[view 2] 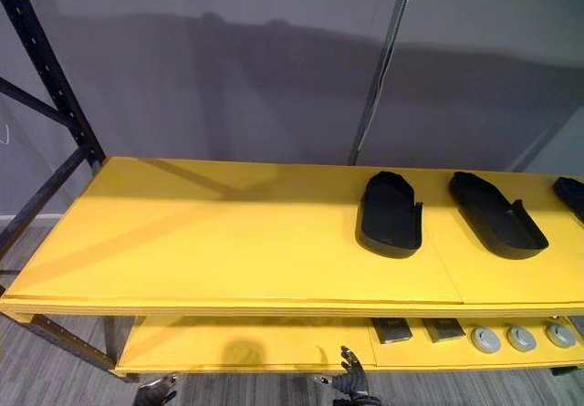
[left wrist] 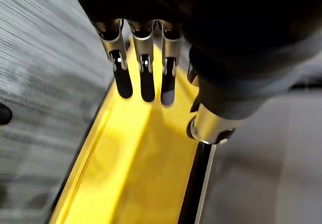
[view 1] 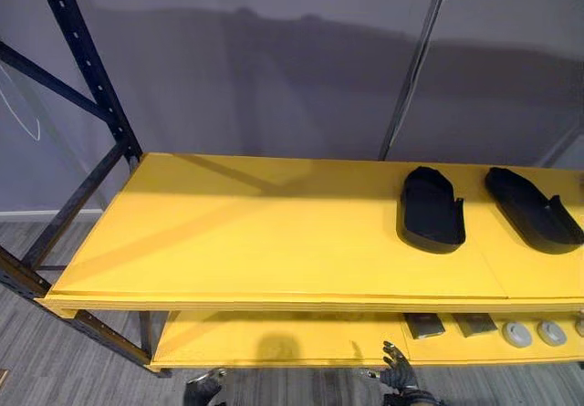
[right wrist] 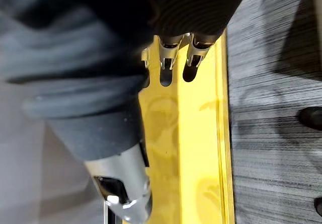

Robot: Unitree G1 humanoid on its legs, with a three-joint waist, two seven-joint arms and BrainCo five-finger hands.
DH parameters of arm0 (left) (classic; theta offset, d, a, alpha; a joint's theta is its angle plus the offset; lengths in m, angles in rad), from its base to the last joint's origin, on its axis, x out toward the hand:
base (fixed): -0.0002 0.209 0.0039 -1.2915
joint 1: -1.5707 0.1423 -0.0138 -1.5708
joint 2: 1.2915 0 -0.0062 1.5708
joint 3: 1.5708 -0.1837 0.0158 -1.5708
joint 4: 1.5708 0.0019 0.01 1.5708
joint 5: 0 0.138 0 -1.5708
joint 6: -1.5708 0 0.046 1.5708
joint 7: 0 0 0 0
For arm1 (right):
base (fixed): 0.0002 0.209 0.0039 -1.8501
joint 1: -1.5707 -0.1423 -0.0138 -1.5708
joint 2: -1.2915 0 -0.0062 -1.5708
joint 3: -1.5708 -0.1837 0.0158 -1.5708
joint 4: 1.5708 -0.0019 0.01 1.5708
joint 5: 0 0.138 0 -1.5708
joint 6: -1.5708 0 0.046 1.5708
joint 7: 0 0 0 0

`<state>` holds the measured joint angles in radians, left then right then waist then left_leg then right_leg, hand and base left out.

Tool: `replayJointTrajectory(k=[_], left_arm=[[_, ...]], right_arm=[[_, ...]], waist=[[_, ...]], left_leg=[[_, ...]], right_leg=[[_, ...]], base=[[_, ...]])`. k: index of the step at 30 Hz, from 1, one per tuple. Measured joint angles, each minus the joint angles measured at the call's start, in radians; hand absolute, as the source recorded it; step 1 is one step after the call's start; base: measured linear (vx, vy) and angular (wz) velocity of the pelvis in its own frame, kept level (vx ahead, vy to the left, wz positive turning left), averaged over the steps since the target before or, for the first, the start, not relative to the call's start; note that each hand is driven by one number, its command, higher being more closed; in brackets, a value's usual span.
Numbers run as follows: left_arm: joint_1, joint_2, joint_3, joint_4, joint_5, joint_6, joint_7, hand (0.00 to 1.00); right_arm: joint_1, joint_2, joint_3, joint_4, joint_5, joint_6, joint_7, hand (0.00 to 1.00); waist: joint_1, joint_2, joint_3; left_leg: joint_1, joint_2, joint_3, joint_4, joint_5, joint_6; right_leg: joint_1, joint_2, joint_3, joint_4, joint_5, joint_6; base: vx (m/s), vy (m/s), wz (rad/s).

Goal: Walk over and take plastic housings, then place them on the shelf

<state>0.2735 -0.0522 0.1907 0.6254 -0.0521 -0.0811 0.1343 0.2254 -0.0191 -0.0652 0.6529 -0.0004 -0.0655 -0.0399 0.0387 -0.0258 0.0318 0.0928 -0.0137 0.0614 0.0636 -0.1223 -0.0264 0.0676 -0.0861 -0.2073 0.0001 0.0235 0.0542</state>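
Note:
Two black plastic housings lie side by side on the right part of the yellow top shelf. The edge of a third housing shows further right. My left hand and right hand hang low in front of the rack, below the top shelf's front edge. Both are open and hold nothing. In the left wrist view my straight fingers point down over a yellow shelf board. The right wrist view shows my right fingers the same way.
The lower yellow shelf carries small dark boxes and grey round parts at its right. A black upright with diagonal braces stands at the rack's left end. A grey wall is behind, grey plank floor below.

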Motion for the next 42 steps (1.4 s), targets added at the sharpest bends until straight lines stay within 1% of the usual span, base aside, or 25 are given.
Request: replayJointTrajectory(k=[2,5,8,11,15,19,21,24,25,26,27,28,29,30,31,32,33,34,35,37,38,39,40,41,42], left_arm=[[-0.019,0.006,-0.04,0.025,0.023,-0.002,-0.007,0.0],[-0.02,0.025,-0.063,0.039,0.042,-0.002,-0.007,0.0],[-0.029,0.031,-0.069,0.071,0.048,-0.001,-0.006,0.0],[-0.03,0.031,-0.071,0.076,0.072,-0.001,-0.006,0.0],[-0.036,0.034,-0.069,0.11,0.086,0.004,-0.005,0.0],[-0.039,0.034,-0.068,0.111,0.091,0.006,0.0,0.0],[-0.047,0.031,-0.068,0.111,0.096,0.006,0.007,0.0],[-0.058,0.028,-0.06,0.11,0.096,0.006,0.015,0.0],[-0.065,0.027,-0.059,0.11,0.095,0.006,0.016,0.0],[-0.074,0.027,-0.059,0.11,0.095,0.006,0.016,0.0],[-0.082,0.026,-0.059,0.11,0.095,0.006,0.016,0.0],[-0.094,0.026,-0.059,0.11,0.095,0.006,0.016,0.0],[-0.109,0.027,-0.058,0.11,0.096,0.006,0.016,0.0],[-0.113,0.027,-0.058,0.11,0.096,0.005,0.016,0.0],[-0.127,0.029,-0.058,0.11,0.096,0.005,0.017,0.0],[-0.146,0.031,-0.057,0.103,0.097,0.005,0.018,0.0],[-0.167,0.033,-0.053,0.105,0.097,0.005,0.017,0.0],[-0.182,0.033,-0.053,0.105,0.097,0.006,0.017,0.0],[-0.192,0.026,-0.053,0.104,0.097,0.006,0.017,0.0],[-0.19,0.027,-0.053,0.105,0.097,0.007,0.017,0.0],[-0.19,0.03,-0.052,0.105,0.097,0.008,0.016,0.0],[-0.19,0.033,-0.052,0.108,0.097,0.009,0.016,0.0],[-0.19,0.039,-0.052,0.118,0.097,0.016,0.016,0.0],[-0.193,0.056,-0.053,0.14,0.097,0.016,0.016,0.0],[-0.2,0.058,-0.054,0.159,0.097,0.017,0.015,0.0]], right_arm=[[0.008,0.001,-0.014,0.011,0.001,0.0,-0.014,0.0],[0.008,0.01,-0.015,0.036,0.003,0.0,-0.021,0.0],[0.009,0.03,-0.05,0.052,0.003,0.0,-0.023,0.0],[0.016,0.029,-0.073,0.068,0.002,0.0,-0.034,0.0],[0.018,0.027,-0.098,0.068,0.002,0.0,-0.041,0.0],[0.009,0.027,-0.098,0.066,-0.001,0.0,-0.042,0.0],[0.005,0.024,-0.099,0.065,-0.001,0.0,-0.042,0.0],[-0.025,0.023,-0.097,0.059,-0.009,0.0,-0.042,0.0],[-0.035,0.023,-0.097,0.045,-0.014,0.002,-0.042,0.0],[-0.037,0.023,-0.097,0.01,-0.014,0.002,-0.042,0.0],[-0.041,0.023,-0.097,-0.007,-0.014,0.002,-0.042,0.0],[-0.059,0.023,-0.096,-0.024,-0.014,0.002,-0.042,0.0],[-0.085,0.022,-0.094,-0.037,-0.019,0.002,-0.043,0.0],[-0.094,0.022,-0.092,-0.04,-0.023,0.002,-0.044,0.0],[-0.123,0.023,-0.086,-0.049,-0.027,0.002,-0.047,0.0],[-0.147,0.023,-0.075,-0.05,-0.033,0.002,-0.05,0.0],[-0.175,0.022,-0.069,-0.045,-0.041,0.002,-0.051,0.0],[-0.177,0.022,-0.068,-0.043,-0.044,0.002,-0.049,0.0],[-0.17,0.022,-0.057,-0.024,-0.045,0.003,-0.048,0.0],[-0.152,0.023,-0.046,0.002,-0.045,0.003,-0.048,0.0],[-0.144,0.022,-0.044,0.032,-0.045,0.003,-0.047,0.0],[-0.145,0.021,-0.044,0.051,-0.045,0.004,-0.047,0.0],[-0.154,0.014,-0.04,0.09,-0.046,0.005,-0.048,0.0],[-0.166,0.009,-0.031,0.119,-0.05,0.005,-0.048,0.0],[-0.179,-0.003,-0.029,0.14,-0.052,0.005,-0.047,0.0]], waist=[[-0.011,0.002,0.0],[-0.023,0.006,0.0],[-0.025,0.017,0.001],[-0.024,0.02,0.002],[-0.025,0.019,0.002],[-0.025,0.015,0.011],[-0.025,0.015,0.02],[-0.024,0.014,0.031],[-0.025,0.012,0.038],[-0.026,0.008,0.043],[-0.025,0.011,0.047],[-0.025,0.0,0.058],[-0.023,0.002,0.078],[-0.023,0.002,0.08],[-0.023,-0.006,0.087],[-0.022,-0.017,0.092],[-0.019,-0.013,0.106],[-0.02,-0.009,0.111],[-0.021,0.006,0.123],[-0.022,0.007,0.12],[-0.023,-0.001,0.109],[-0.022,-0.005,0.104],[-0.02,-0.012,0.091],[-0.019,-0.033,0.075],[-0.02,-0.022,0.077]], left_leg=[[0.004,0.003,0.014,0.0,-0.001,-0.002],[0.017,0.012,0.035,-0.008,0.0,0.0],[0.027,0.023,0.057,-0.012,0.0,-0.001],[0.031,0.032,0.058,-0.016,0.0,-0.009],[0.032,0.046,0.065,-0.015,-0.002,-0.019],[0.028,0.061,0.08,0.014,-0.018,-0.042],[0.02,0.065,0.085,0.039,-0.03,-0.038],[-0.007,0.075,0.127,0.093,-0.056,-0.021],[-0.012,0.075,0.143,0.111,-0.066,-0.021],[-0.026,0.072,0.163,0.133,-0.076,-0.009],[-0.031,0.069,0.175,0.144,-0.079,-0.005],[-0.04,0.066,0.2,0.158,-0.083,0.002],[-0.047,0.063,0.219,0.176,-0.092,0.016],[-0.054,0.063,0.228,0.182,-0.095,0.021],[-0.081,0.064,0.276,0.196,-0.102,0.034],[-0.115,0.075,0.34,0.21,-0.101,0.051],[-0.142,0.09,0.387,0.209,-0.096,0.072],[-0.141,0.096,0.406,0.205,-0.092,0.074],[-0.117,0.105,0.438,0.192,-0.084,0.078],[-0.091,0.106,0.472,0.184,-0.079,0.079],[-0.09,0.106,0.499,0.184,-0.077,0.077],[-0.091,0.108,0.518,0.185,-0.075,0.074],[-0.097,0.109,0.55,0.191,-0.068,0.065],[-0.116,0.097,0.551,0.192,-0.053,0.058],[-0.119,0.098,0.53,0.186,-0.047,0.049]], right_leg=[[-0.003,0.004,0.012,0.0,0.0,0.0],[-0.004,0.016,0.036,-0.001,0.0,0.0],[-0.009,0.029,0.062,-0.001,-0.002,-0.004],[-0.011,0.038,0.062,0.009,-0.01,-0.015],[-0.014,0.051,0.065,0.01,-0.013,-0.02],[-0.037,0.065,0.093,0.053,-0.031,-0.035],[-0.053,0.07,0.11,0.079,-0.041,-0.039],[-0.106,0.082,0.159,0.121,-0.046,-0.04],[-0.123,0.087,0.186,0.133,-0.045,-0.04],[-0.146,0.091,0.216,0.148,-0.044,-0.039],[-0.157,0.093,0.231,0.156,-0.043,-0.036],[-0.182,0.098,0.273,0.165,-0.028,-0.029],[-0.199,0.108,0.325,0.162,-0.005,-0.021],[-0.209,0.113,0.341,0.16,0.003,-0.018],[-0.237,0.122,0.391,0.141,0.042,-0.005],[-0.261,0.121,0.421,0.078,0.105,0.015],[-0.305,0.111,0.335,0.158,0.072,0.01],[-0.329,0.103,0.27,0.255,0.013,0.0],[-0.319,0.073,0.158,0.436,-0.105,-0.017],[-0.265,0.038,0.103,0.54,-0.186,-0.009],[-0.22,0.006,0.065,0.574,-0.236,-0.006],[-0.196,-0.01,0.047,0.571,-0.254,0.002],[-0.152,-0.039,0.008,0.498,-0.269,0.009],[-0.125,-0.039,0.006,0.358,-0.278,0.007],[-0.115,-0.02,0.016,0.308,-0.262,-0.013]], base=[[0.0,-0.006,-0.17],[0.01,-0.024,-0.26],[0.01,-0.038,-0.24],[0.01,-0.064,-0.04],[0.0,-0.057,-0.06],[-0.01,-0.051,-0.18],[-0.04,-0.029,-0.18],[-0.08,0.009,-0.48],[-0.11,0.045,-0.65],[-0.13,0.079,-0.69],[-0.15,0.098,-0.82],[-0.15,0.117,-1.08],[-0.15,0.098,-1.08],[-0.14,0.078,-1.22],[-0.18,0.077,-1.25],[-0.24,0.08,-1.57],[-0.23,0.065,-1.2],[-0.17,0.089,-0.99],[-0.08,0.082,-0.66],[-0.06,0.068,-0.61],[-0.05,0.007,-0.58],[-0.05,-0.055,-0.78],[-0.06,-0.12,-0.96],[-0.06,-0.165,-1.03],[-0.08,-0.215,-1.0]])
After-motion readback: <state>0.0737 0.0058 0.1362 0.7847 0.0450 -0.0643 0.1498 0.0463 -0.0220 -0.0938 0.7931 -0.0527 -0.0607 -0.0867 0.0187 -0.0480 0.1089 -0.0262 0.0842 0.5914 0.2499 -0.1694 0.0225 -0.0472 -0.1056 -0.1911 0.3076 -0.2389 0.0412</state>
